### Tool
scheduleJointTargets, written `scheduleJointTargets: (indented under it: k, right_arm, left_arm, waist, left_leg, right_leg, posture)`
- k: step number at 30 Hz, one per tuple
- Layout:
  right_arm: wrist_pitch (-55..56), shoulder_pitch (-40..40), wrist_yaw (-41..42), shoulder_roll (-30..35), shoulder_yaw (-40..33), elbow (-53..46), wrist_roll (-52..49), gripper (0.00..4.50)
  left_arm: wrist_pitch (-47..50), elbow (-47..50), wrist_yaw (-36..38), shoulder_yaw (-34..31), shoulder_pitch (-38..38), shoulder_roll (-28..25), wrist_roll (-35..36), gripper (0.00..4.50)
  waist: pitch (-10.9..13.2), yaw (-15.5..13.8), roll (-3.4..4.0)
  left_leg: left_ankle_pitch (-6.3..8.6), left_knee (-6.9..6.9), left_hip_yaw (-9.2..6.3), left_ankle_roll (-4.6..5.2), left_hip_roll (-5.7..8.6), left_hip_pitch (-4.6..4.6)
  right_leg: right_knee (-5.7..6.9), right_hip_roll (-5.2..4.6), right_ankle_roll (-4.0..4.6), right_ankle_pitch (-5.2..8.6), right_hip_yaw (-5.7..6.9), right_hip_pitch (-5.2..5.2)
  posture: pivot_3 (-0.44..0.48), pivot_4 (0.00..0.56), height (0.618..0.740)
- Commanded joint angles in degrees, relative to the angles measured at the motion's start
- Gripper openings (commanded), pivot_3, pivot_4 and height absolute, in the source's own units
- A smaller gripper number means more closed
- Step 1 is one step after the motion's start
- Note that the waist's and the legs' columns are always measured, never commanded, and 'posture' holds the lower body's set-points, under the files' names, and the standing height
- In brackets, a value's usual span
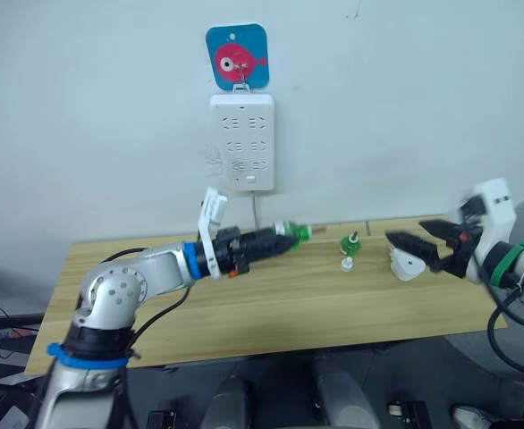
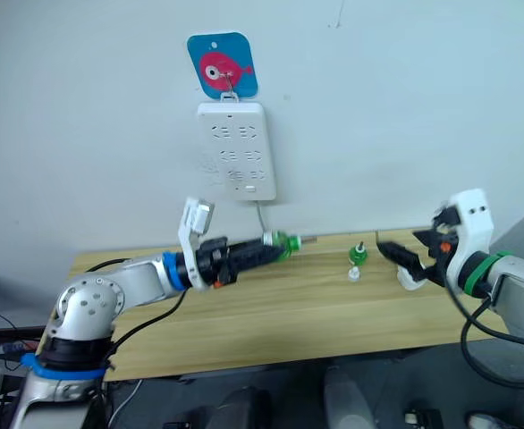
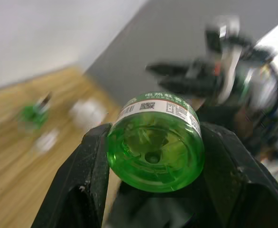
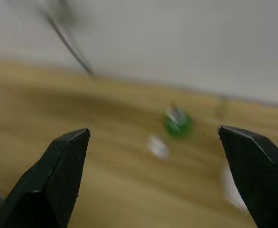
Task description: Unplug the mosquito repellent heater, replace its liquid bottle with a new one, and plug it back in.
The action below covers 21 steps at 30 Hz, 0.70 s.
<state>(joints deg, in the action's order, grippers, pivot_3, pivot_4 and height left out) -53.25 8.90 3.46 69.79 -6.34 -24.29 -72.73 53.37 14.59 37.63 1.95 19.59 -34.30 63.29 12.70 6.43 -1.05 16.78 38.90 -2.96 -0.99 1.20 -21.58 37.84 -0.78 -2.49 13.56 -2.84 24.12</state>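
Note:
My left gripper is shut on a green liquid bottle, held sideways above the back of the wooden table. The left wrist view shows the bottle's round bottom clamped between both fingers. A second small green bottle with a wick stands on the table, a small white cap just in front of it. The white mosquito repellent heater lies unplugged on the table at the right. My right gripper hovers open well above the table, nothing between its fingers.
A white power strip hangs on the wall behind the table from a blue-and-pink fish hook. Its cord drops behind the table. The table's right end lies just past the heater.

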Motion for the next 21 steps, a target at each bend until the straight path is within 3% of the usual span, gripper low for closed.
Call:
scheduleJointTargets:
  k: [1, 5, 12, 21]
  right_arm:
    - [-3.91, 7.74, 8.59, 0.31, 10.21, 6.42, 13.08, 4.50]
    - [-3.94, 17.25, 18.24, -1.97, 21.99, 17.16, 28.49, 4.50]
    - [0.30, 29.98, 31.20, -9.74, 32.09, 36.99, 47.45, 4.50]
    - [6.57, 36.17, 42.74, -16.96, 34.15, 54.79, 61.61, 4.50]
  left_arm:
    - [-5.97, 4.04, 6.72, 2.91, -1.37, -1.02, -7.42, 2.41]
    - [-8.71, 5.62, 9.52, 4.33, -4.01, -0.97, -11.66, 2.41]
    - [-9.85, 7.38, 10.40, 3.96, -6.58, 0.13, -14.18, 2.41]
    - [-10.10, 8.74, 9.95, 3.14, -8.51, 1.14, -14.97, 2.41]
  waist:
    - [0.67, -0.21, -0.12]
    - [1.57, -0.61, -0.11]
    - [3.03, -1.22, -0.13]
    - [4.11, -1.61, -0.10]
  left_leg:
    - [0.00, 0.02, -0.01, 0.00, -0.02, -0.04]
    - [0.00, 0.05, -0.10, 0.00, 0.02, -0.21]
    - [0.07, 0.04, -0.43, 0.11, 0.02, -0.35]
    - [0.07, 0.04, -0.70, 0.12, 0.06, -0.44]
  right_leg:
    - [-0.01, -0.01, -0.10, 0.06, 0.01, 0.01]
    - [-0.02, -0.11, 0.12, -0.09, 0.01, 0.18]
    - [0.01, -0.45, 0.13, -0.11, 0.15, 0.29]
    - [0.06, -0.52, 0.14, -0.11, 0.31, 0.30]
  posture:
    - [-0.190, 0.278, 0.740]
    - [-0.177, 0.296, 0.740]
    - [-0.141, 0.314, 0.740]
    - [-0.107, 0.324, 0.740]
